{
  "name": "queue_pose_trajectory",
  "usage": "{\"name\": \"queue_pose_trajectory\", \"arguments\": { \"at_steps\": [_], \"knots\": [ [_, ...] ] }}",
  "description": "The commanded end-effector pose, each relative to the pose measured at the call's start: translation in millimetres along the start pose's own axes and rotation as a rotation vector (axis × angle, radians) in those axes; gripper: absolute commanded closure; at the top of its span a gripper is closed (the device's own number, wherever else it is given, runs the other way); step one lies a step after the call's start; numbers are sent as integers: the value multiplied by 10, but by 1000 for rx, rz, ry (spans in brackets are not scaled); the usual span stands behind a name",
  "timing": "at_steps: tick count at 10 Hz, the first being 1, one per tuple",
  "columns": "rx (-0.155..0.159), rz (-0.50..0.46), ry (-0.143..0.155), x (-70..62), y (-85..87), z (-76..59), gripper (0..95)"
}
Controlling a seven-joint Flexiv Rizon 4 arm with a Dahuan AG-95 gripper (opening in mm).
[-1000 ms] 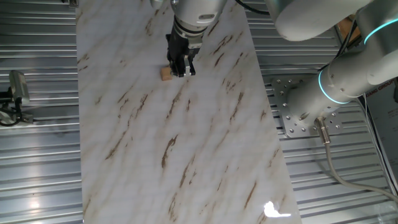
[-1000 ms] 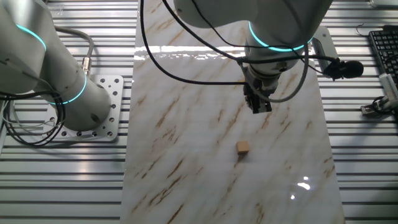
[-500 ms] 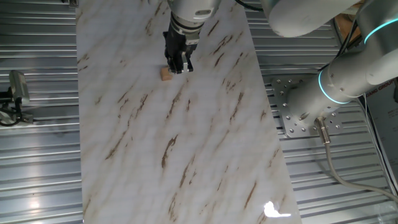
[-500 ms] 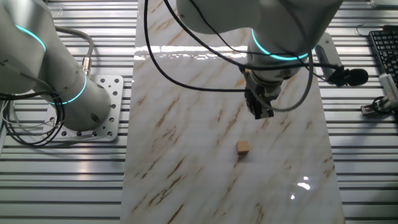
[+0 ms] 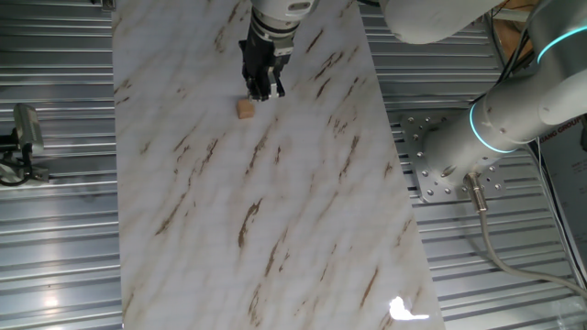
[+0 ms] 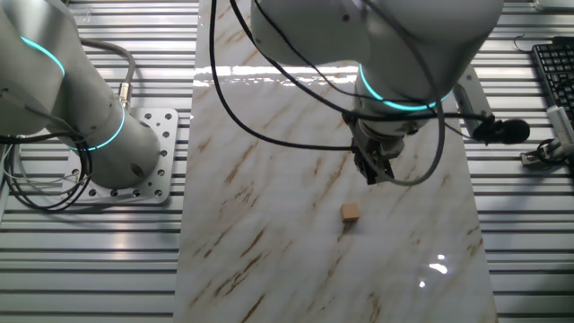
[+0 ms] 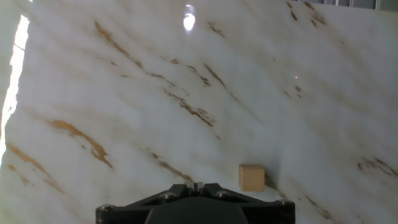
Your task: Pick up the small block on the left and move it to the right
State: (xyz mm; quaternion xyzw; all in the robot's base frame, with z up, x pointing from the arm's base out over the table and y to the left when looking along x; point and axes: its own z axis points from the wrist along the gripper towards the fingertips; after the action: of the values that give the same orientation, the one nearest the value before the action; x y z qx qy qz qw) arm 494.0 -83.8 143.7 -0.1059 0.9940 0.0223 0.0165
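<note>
One fixed view: the dark two-finger tool (image 5: 260,89) hangs over the white, brown-veined marble counter (image 5: 275,229), close beside the tiny light-brown wooden cube (image 5: 245,109), which lies bare on the slab just off the fingertips; the tips look near together, but I cannot tell for sure from this view whether they are open or closed

The other fixed view: here the tool (image 6: 370,173) stands clearly above and behind the cube (image 6: 350,213), with bare marble between them, so what looks almost like touching from the first side is a gap

Hand view: the cube (image 7: 252,177) sits right of the hand's centre line; the fingertips show at the bottom centre, closed together

Step, as I judge it: approach, nothing grasped

Next move: shift sideways over the cube, open wide enough, descend
</note>
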Motion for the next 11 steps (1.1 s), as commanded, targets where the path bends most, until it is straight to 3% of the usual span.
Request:
{"name": "queue_pose_trajectory", "arguments": {
  "at_steps": [1, 11],
  "knots": [
    [-1, -4, -2, 10, -20, 14, 950],
    [14, -24, 4, 28, -54, -3, 950]
  ]
}}
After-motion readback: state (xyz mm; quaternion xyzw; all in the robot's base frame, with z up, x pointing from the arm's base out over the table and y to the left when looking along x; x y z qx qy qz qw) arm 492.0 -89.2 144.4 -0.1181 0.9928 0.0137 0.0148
